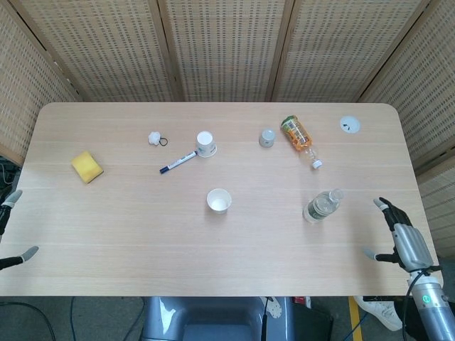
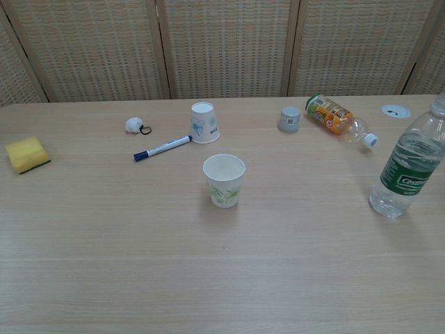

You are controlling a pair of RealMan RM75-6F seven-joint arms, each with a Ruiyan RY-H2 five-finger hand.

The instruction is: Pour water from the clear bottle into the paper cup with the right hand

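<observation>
Two task items are seen upright: the clear bottle toward the table's right edge, the paper cup near its middle. The right hand is held empty, fingers spread, at the right edge. Only fingertips, apparently the left hand's, are visible; they are spread apart with nothing between them.

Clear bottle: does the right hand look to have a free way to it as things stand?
Probably yes. The clear bottle stands upright near the table's right side, and the right hand, fingers apart and holding nothing, is at that edge. Only bare table lies between them.
</observation>
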